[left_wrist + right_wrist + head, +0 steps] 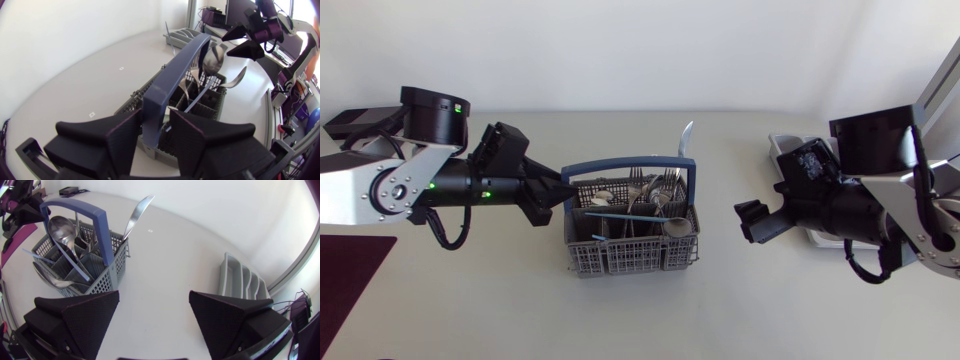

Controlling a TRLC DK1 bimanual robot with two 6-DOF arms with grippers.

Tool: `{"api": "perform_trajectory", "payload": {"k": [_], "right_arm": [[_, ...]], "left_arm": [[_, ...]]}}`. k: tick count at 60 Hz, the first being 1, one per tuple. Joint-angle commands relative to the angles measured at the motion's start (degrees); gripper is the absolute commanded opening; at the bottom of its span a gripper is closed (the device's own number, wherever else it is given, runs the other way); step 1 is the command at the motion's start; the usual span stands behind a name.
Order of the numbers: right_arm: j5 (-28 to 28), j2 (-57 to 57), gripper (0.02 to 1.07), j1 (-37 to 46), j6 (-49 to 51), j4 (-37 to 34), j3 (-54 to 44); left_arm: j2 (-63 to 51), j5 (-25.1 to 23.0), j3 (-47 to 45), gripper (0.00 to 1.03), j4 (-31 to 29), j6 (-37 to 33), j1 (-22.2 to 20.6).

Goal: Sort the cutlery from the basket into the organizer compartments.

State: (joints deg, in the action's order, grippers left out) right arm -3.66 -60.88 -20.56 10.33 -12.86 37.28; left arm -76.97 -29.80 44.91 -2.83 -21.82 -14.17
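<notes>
now the basket (582, 262) holds the cutlery (642, 198), with spoons and forks standing in it. the left gripper (565, 190) is at the basket's left end, its fingers partly open on both sides of the blue handle (165, 85). the right gripper (748, 222) is to the basket's right, clear of it, fingers spread wide. farther right of the basket lies the grey organizer (240, 277).

Pale off-white tabletop (640, 320) under soft even light, 1 dark maroon mat (350, 275) at its left edge
</notes>
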Motion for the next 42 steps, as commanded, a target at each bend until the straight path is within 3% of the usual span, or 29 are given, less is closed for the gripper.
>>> {"api": "perform_trajectory", "payload": {"k": [1,6,16,20,24,31,39,42], "right_arm": [[-0.6,-1.0,1.02,-1.2,-0.3,-0.2,-1.1],[-0.8,-1.0,1.02,-1.7,-0.5,-0.1,-1.2],[-0.8,-2.3,1.02,-2.7,-0.2,-0.1,-1.9],[-0.6,-2.7,1.01,-3.1,0.0,-0.1,-2.3],[-0.1,-3.3,0.95,-3.1,0.8,-0.1,-2.7],[3.0,-5.4,0.75,-3.1,1.5,0.7,-2.9],[5.6,-7.0,0.31,-3.1,1.6,3.0,-2.7],[7.6,-7.9,0.20,-3.0,1.4,3.9,-2.7]], "left_arm": [[3.8,-0.9,-1.4,0.79,-0.3,1.5,1.6],[7.3,-1.0,-2.0,0.88,-1.4,1.5,2.7],[12.6,-1.5,-2.4,0.89,-6.5,0.8,6.4],[12.9,-2.1,-2.8,0.88,-9.4,-1.6,8.1],[12.6,-2.0,-4.6,0.78,-10.4,-4.3,9.4],[11.0,-2.0,-8.0,0.55,-10.1,-7.9,11.5],[8.0,-2.1,-8.9,0.25,-9.6,-8.6,11.7],[6.7,-2.1,-9.7,0.15,-9.4,-8.8,10.2]]}}
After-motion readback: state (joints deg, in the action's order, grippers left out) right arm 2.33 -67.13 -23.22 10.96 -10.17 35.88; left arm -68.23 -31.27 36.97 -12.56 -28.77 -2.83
